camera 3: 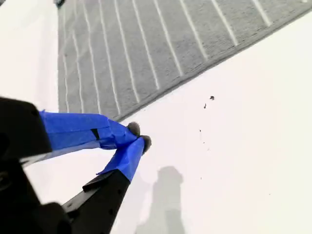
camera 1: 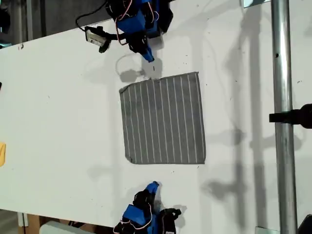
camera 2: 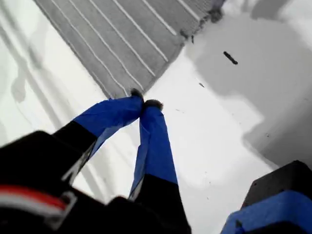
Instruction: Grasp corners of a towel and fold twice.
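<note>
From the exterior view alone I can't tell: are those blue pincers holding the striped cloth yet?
Observer: No. The first wrist view shows my first gripper with its tips pressed together on nothing, close to the towel.
Visitor: And the other one?
Observer: My second gripper is shut and empty too, over bare table just off the towel's edge.
Visitor: What do the tips look like up close?
Observer: Blue tape wraps the fingers, and each ends in a small dark rounded pad.
</note>
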{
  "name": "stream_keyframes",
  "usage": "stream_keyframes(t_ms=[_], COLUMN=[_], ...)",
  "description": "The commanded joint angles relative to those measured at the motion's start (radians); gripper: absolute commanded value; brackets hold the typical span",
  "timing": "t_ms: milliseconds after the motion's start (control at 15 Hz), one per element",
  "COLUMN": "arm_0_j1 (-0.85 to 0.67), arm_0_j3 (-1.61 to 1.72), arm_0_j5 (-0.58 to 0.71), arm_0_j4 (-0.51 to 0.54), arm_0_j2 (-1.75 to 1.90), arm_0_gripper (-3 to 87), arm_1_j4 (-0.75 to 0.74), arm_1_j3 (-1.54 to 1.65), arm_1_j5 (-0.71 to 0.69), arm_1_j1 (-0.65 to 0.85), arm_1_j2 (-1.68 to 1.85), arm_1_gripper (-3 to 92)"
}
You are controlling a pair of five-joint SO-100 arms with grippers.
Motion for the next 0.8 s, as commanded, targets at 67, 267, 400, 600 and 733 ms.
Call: stream_keyframes(t_ms=[67, 267, 400, 600, 733], arm_0_j1=[0.083, 0.156, 0.21, 0.247, 0.249], arm_0_j3=[-0.413, -0.752, -0.999, -1.138, -1.144], arm_0_j5=[0.014, 0.067, 0.124, 0.187, 0.198], arm_0_j4=[-0.008, 0.074, 0.147, 0.143, 0.14], arm_0_j2=[-0.408, -0.752, -0.98, -1.104, -1.108], arm_0_gripper=[-3.0, -3.0, -3.0, -3.0, -3.0], arm_1_j4=[0.041, 0.16, 0.247, 0.307, 0.304], arm_1_j3=[-0.387, -0.775, -1.0, -1.161, -1.166], arm_1_j5=[-0.011, -0.015, -0.015, -0.032, -0.049], arm_1_j1=[-0.147, -0.287, -0.353, -0.413, -0.425], arm_1_j2=[-0.333, -0.673, -0.838, -0.962, -0.968], arm_1_gripper=[-0.3, -0.3, -0.3, -0.3, -0.3])
